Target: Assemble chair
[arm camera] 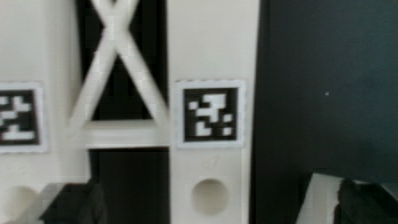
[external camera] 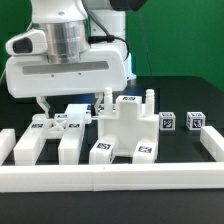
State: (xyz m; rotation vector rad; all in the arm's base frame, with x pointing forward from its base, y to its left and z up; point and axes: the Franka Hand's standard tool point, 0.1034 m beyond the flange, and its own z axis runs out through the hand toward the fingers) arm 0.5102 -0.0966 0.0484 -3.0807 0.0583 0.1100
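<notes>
At the exterior view's left, your fingers (arm camera: pixel 349 196) hang spread, gripping nothing, over a slotted panel (external camera: pixel 58 121); two legs (external camera: pixel 24 146) lie beneath, joined by an X-shaped brace; at centre stands a blocky chair part (external camera: pixel 125 128); two small cubes (external camera: pixel 168 122) wait right; I judge most joining remains; black counter (external camera: pixel 185 146), white border wall (external camera: pixel 110 178) along the bottom.

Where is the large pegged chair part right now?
Exterior view: the large chair part stands mid-table behind the border wall, with two small cubes to the exterior view's right and the gripper to its left.
</notes>
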